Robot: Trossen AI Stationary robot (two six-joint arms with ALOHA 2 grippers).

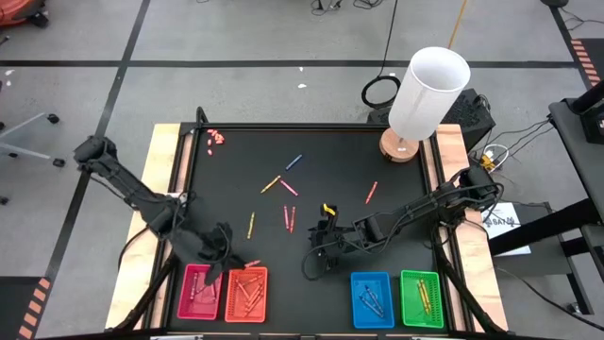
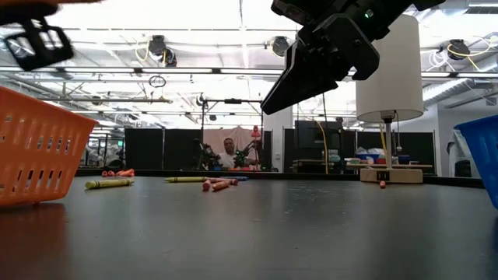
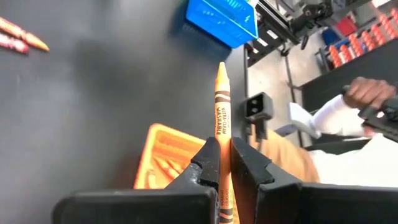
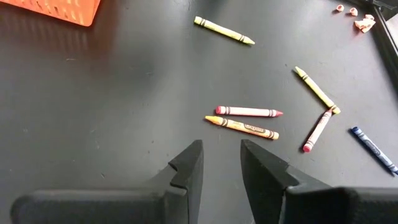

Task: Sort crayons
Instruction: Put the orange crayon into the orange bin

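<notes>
My left gripper (image 3: 227, 155) is shut on an orange crayon (image 3: 222, 106) and hangs over the orange tray (image 1: 247, 295) at the near left (image 1: 232, 257). My right gripper (image 4: 221, 158) stands open with nothing between its fingers, above the table's near middle (image 1: 313, 263). In the low view it hangs high over the table (image 2: 299, 82). Loose crayons lie flat on the black table ahead of it: a red one (image 4: 249, 112), an orange one (image 4: 242, 126), two yellow-green ones (image 4: 224, 29) (image 4: 317, 90), a pink one (image 4: 317, 130) and a blue one (image 4: 373, 149). My left gripper pinches the orange crayon's back half (image 3: 221, 144) between its two fingers. The crayon runs along the fingers and sticks out past their tips, its pointed end (image 3: 221, 67) forward. The fingers slant down from the table's left side. The crayon is lifted clear above the orange tray.
A pink tray (image 1: 198, 291) stands beside the orange one. A blue tray (image 1: 371, 298) and a green tray (image 1: 422, 298) stand at the near right. A white lamp (image 1: 427, 93) stands at the far right corner, small pink bits (image 1: 216, 138) at the far left. A person (image 3: 367, 106) is beyond the table.
</notes>
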